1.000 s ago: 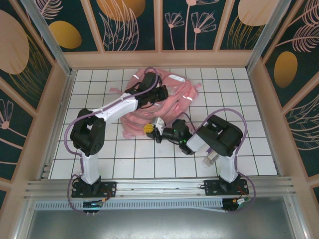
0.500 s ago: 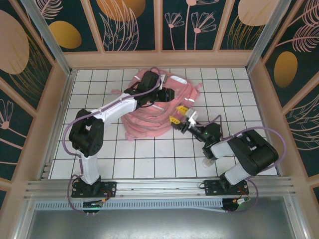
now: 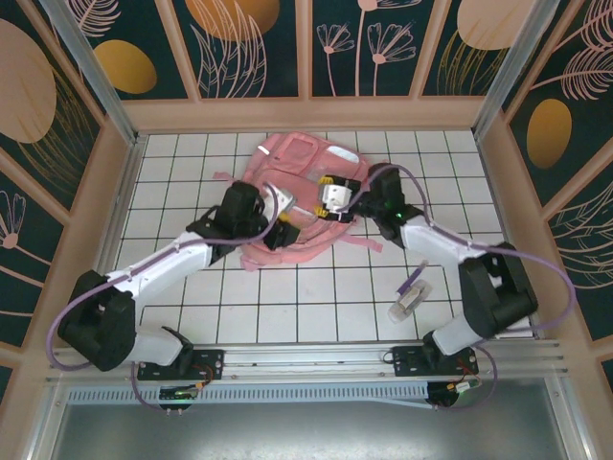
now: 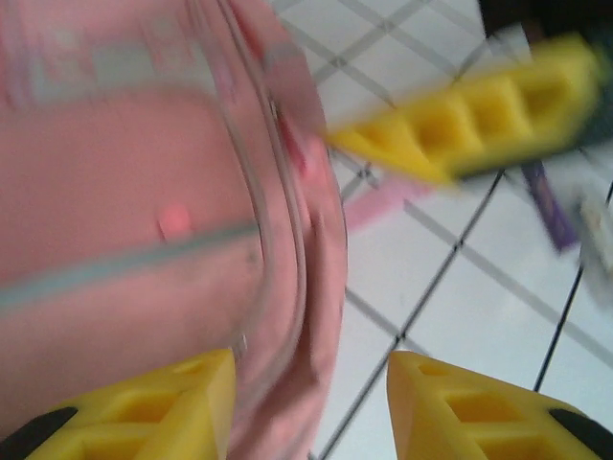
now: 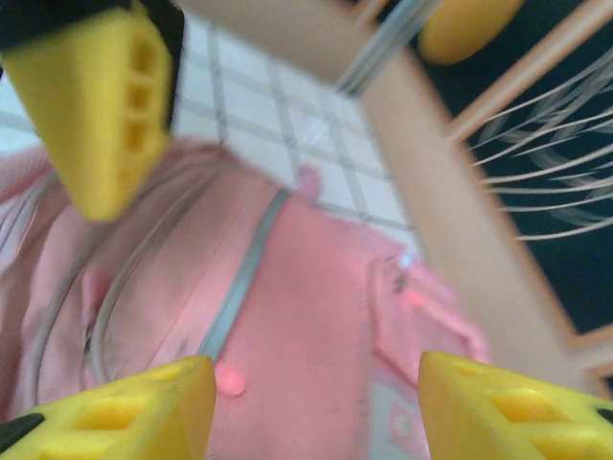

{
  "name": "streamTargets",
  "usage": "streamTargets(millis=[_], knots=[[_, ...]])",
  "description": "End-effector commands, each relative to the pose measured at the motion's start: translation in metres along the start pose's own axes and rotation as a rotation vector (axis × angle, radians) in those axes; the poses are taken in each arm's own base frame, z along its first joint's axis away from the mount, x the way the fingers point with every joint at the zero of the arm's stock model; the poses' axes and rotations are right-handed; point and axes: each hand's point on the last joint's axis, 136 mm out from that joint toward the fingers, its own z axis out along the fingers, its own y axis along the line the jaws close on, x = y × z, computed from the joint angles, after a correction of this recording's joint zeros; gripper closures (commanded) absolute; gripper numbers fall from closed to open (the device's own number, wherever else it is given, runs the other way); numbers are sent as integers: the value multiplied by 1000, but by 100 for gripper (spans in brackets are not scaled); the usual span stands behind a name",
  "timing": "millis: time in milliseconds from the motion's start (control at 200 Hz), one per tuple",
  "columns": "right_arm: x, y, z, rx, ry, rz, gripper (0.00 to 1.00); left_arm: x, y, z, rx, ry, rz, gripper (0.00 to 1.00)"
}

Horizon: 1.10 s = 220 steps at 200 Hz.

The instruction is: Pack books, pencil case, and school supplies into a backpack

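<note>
**Backpack** (image 3: pixel 292 158): lies flat on the far middle of the white tiled table (image 3: pixel 316 297), clear front pocket up. Whether the main compartment is unzipped cannot be told.

**Supplies:** the purple pen (image 3: pixel 415 280) and whitish tube (image 3: pixel 403 307) lie together on the tiles near the right arm's base, well apart from the backpack. Judged not yet packed.

**Left gripper** (image 4: pixel 308 383): at the backpack's near edge, jaws partly open, gripping nothing. The edge fabric runs between its fingers.

**Right gripper** (image 5: pixel 316 383): above the backpack's right side, jaws partly open, empty.

**Hazards, as judged:**
- The two grippers stand near each other, and each wrist view catches the other's yellow finger. A careless move by either could knock them together.
- The fabric is soft and layered. A closing grip may take the clear pocket or a single layer rather than the opening's lip, so the backpack drags instead of opening.
- A loose strap (image 4: pixel 388 201) lies beside the right gripper and could snag.
- The pen and tube are small and round, and a sweep of the right arm could roll them away
</note>
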Motion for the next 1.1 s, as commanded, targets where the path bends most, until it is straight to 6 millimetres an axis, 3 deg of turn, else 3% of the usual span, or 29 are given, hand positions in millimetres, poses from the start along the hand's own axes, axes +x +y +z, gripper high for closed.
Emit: streamTargets(millis=[0,60,240,335,510,696,926,1096], knots=[[38,73,13,-313,140,-42,41,-15,-11,-12,22,-153,227,54],[50,69,25,-307,191,-57,41,-10,-8,-14,2,-171,265,52],[57,75,62,-284,239,-69,42,13,7,-11,-34,-89,292,52],[56,71,69,-250,244,-58,54,20,15,-13,-61,-65,291,53],[38,65,62,-231,170,14,84,26,29,-20,-109,-55,290,55],[16,47,51,-133,68,41,100,30,39,-21,-133,-16,312,57],[-18,28,36,-116,-129,135,100,36,44,-3,-97,42,355,68],[-32,26,34,-126,-202,167,100,23,46,8,-84,-26,358,70]])
